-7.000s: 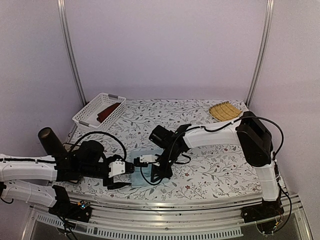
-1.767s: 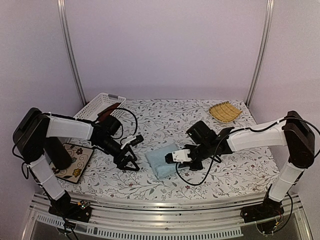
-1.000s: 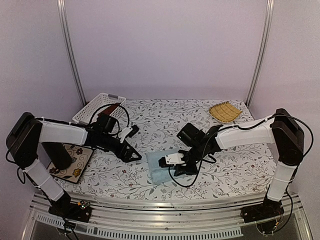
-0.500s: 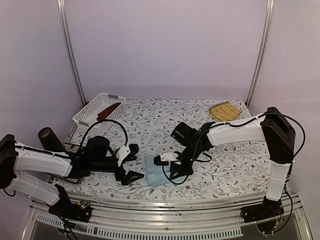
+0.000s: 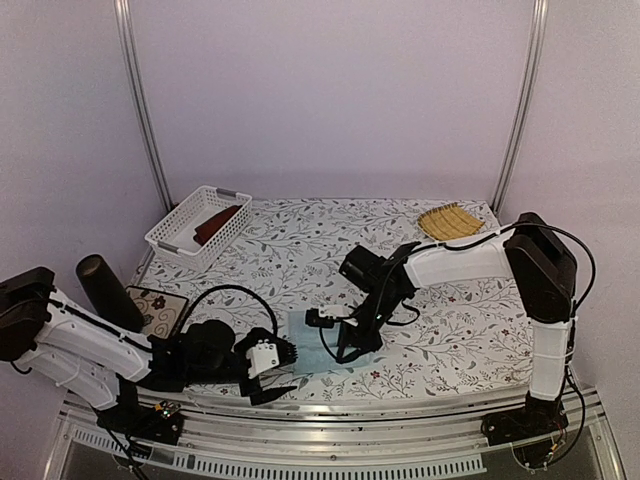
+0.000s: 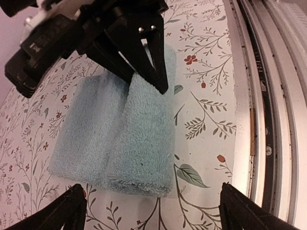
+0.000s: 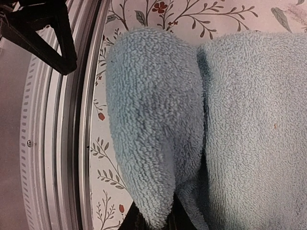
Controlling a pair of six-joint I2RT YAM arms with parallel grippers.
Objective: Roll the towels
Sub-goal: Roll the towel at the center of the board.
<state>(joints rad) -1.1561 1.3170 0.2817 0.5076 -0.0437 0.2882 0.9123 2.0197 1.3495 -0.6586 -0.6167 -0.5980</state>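
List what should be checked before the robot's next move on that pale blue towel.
1. Grip: right claw pinches a fold of the pale blue terry towel: ok.
2. Helper: left claw open, facing that towel's end: ok.
3. Roll finished: not ok, only one edge is folded over.
4. Second towel: dark rust-red towel in the white plastic basket, rolled or not: cannot tell.
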